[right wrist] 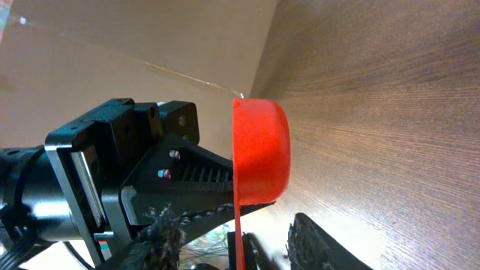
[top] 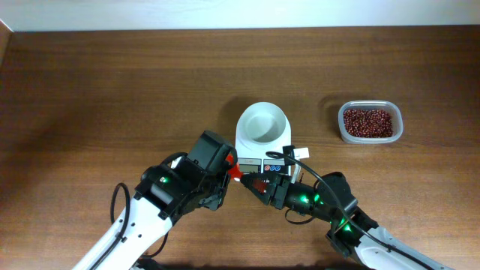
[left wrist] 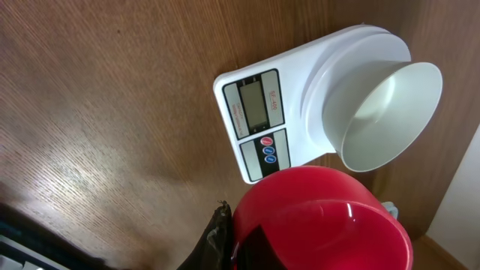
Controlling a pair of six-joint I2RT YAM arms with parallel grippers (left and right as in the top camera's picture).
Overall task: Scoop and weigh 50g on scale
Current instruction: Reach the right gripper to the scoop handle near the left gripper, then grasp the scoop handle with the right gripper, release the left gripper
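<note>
- Closest to the robot, the two arms are seen meeting nose to nose just in front of the scale (top: 268, 166), so a handover of the scoop is probably what's being set up.
- The left end effector (top: 227, 169) is clenched on the red scoop (left wrist: 322, 217), gripped up close to the cup. The cup is empty. The handle looks to be left free on purpose, presumably so the other side has something to grab.
- The right end effector (top: 255, 182) is parked right at that handle, which is seen running down towards its fingers in the right wrist view. It's not actually grasped yet, since the fingers are still partly open.
- Just beyond, the scale is sat on the bench (top: 112, 90) with its display and buttons turned towards the robot, likely so the reading can be watched. The digits can't be made out.
- A round white bowl (top: 262, 122) is set on the scale's far end, open side up and empty, ready for beans to be tipped in.
- Further out to the right, well apart from the scale, a clear tub of red beans (top: 369, 122) is placed. It looks untouched, so the scooping is judged not yet started.
</note>
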